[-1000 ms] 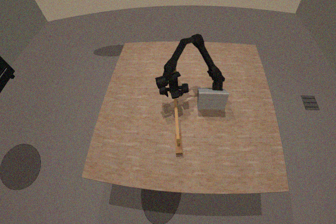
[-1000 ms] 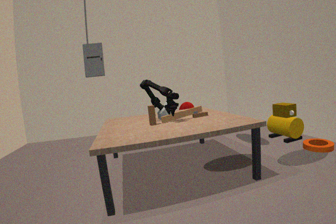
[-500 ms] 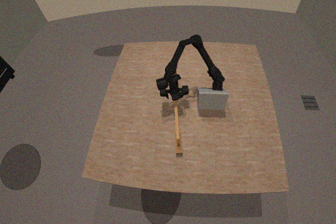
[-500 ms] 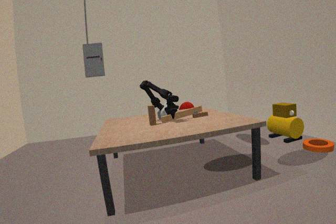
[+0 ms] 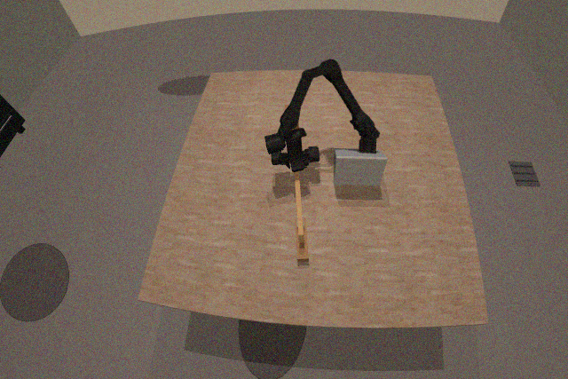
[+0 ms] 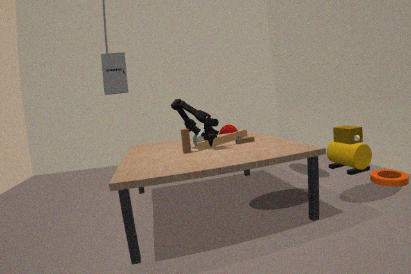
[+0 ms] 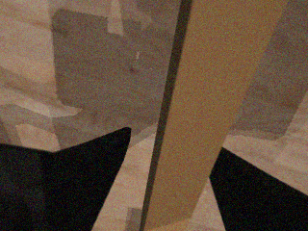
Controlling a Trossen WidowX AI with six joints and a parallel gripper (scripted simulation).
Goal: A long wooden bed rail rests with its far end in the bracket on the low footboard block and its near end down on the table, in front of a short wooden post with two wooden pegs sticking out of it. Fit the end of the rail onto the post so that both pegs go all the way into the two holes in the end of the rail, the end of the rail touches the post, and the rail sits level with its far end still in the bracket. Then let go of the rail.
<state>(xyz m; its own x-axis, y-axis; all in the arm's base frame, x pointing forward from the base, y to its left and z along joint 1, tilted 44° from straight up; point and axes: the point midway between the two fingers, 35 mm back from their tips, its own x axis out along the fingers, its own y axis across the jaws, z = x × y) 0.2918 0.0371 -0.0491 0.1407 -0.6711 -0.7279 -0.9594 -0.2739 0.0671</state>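
The long wooden rail (image 5: 298, 205) (image 6: 230, 137) (image 7: 217, 72) slopes from its raised far end at the footboard block (image 5: 303, 256) (image 6: 248, 140) down to its near end, low at the table in front of the post. The upright wooden post (image 6: 185, 141) stands a short gap from that end; the arm mostly hides it in the top view, and its pegs cannot be made out. My gripper (image 5: 296, 169) (image 6: 210, 145) (image 7: 167, 140) points down over the rail nearer its low end. Its fingers are part open, one on each side of the rail, with a visible gap at the left finger; the right fingertip appears close to the rail.
A grey block (image 5: 359, 170) stands on the wooden table (image 5: 390, 250) (image 6: 166, 165) beside the rail, at the arm's base. A red ball (image 6: 228, 129) shows behind the rail in the exterior view. Yellow equipment (image 6: 348, 154) and an orange ring (image 6: 388, 181) are off the table.
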